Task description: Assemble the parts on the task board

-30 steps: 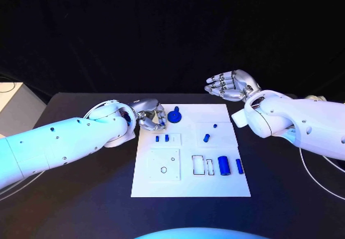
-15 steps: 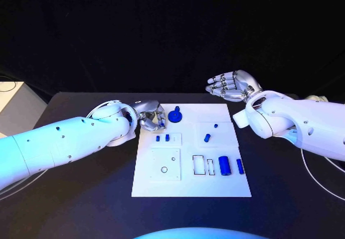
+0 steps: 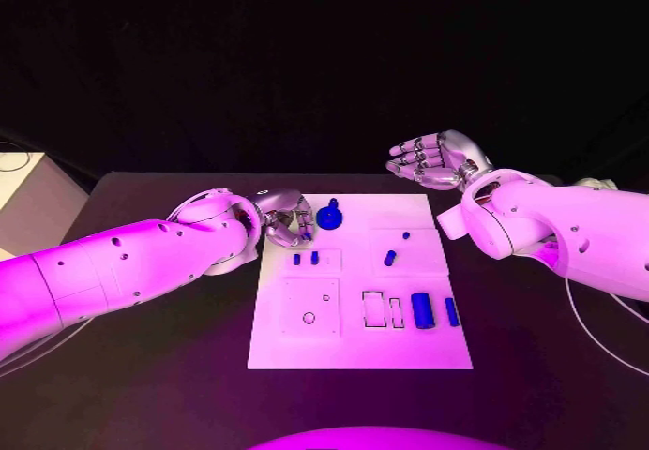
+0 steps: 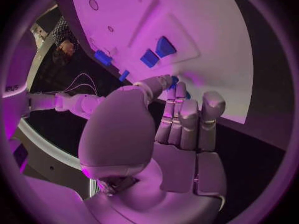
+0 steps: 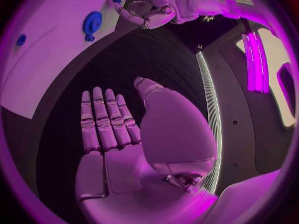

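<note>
A black table [image 3: 162,375] holds the things. A white task board [image 3: 354,352] lies flat in the middle of it. Small blue parts [image 3: 419,310] sit on the board. A pale box [image 3: 27,202] stands just beside the table's far left corner.

One white task board [image 3: 358,352] lies on the one black table [image 3: 162,375]. The head view shows seven blue parts on it — a round disc-shaped one [image 3: 330,217], a tiny one [image 3: 406,235], a slanted peg [image 3: 389,258], two short pegs side by side [image 3: 306,258], a thick cylinder [image 3: 421,311] and a thin bar [image 3: 450,312]. Two arms reach in — one left hand [image 3: 281,220], one right hand [image 3: 433,159].
</note>
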